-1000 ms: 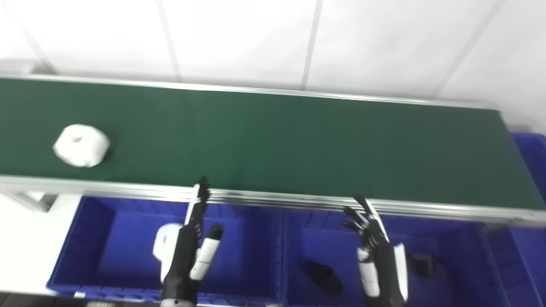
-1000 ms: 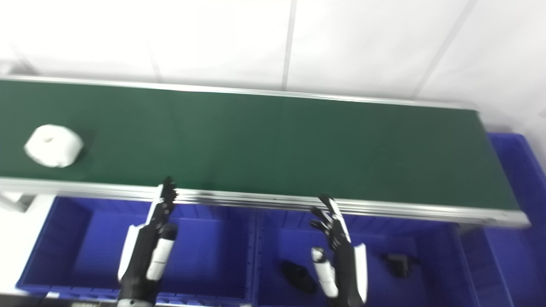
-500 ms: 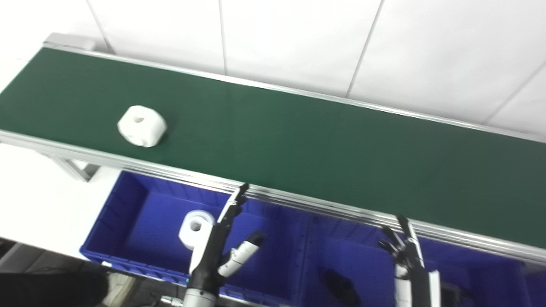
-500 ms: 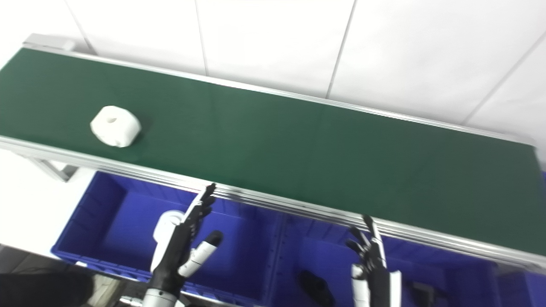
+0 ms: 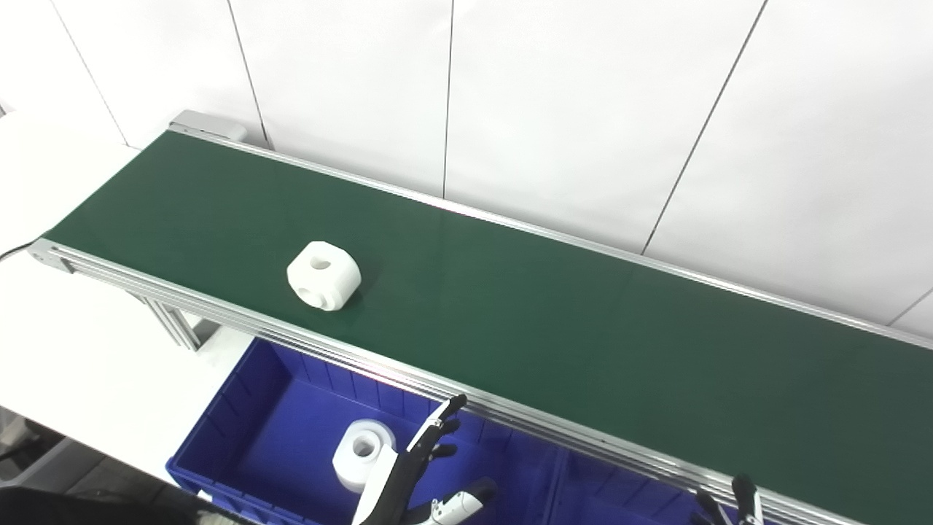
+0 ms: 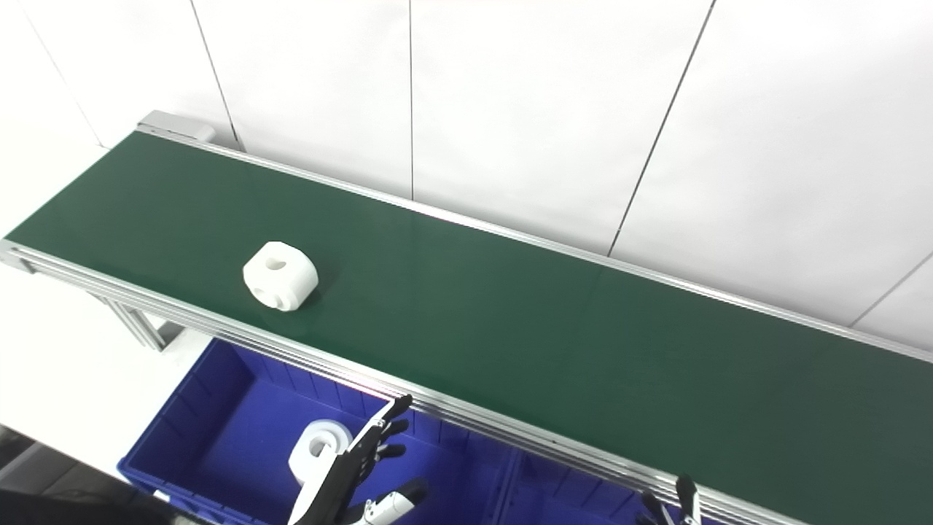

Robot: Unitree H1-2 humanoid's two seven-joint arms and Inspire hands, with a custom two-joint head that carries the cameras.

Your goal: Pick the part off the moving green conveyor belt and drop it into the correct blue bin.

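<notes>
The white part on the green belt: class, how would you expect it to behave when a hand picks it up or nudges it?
The white part looks like rigid moulded plastic, so probably stiff. It sits flat and squat, unlikely to tip. Its rounded sides look smooth, so possibly slippery.

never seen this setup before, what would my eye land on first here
The white part stands out most, alone on the dark green conveyor belt toward its left end. Below the belt's near rail, a similar white part lies in a blue bin, with the left robot hand open above that bin.
</notes>
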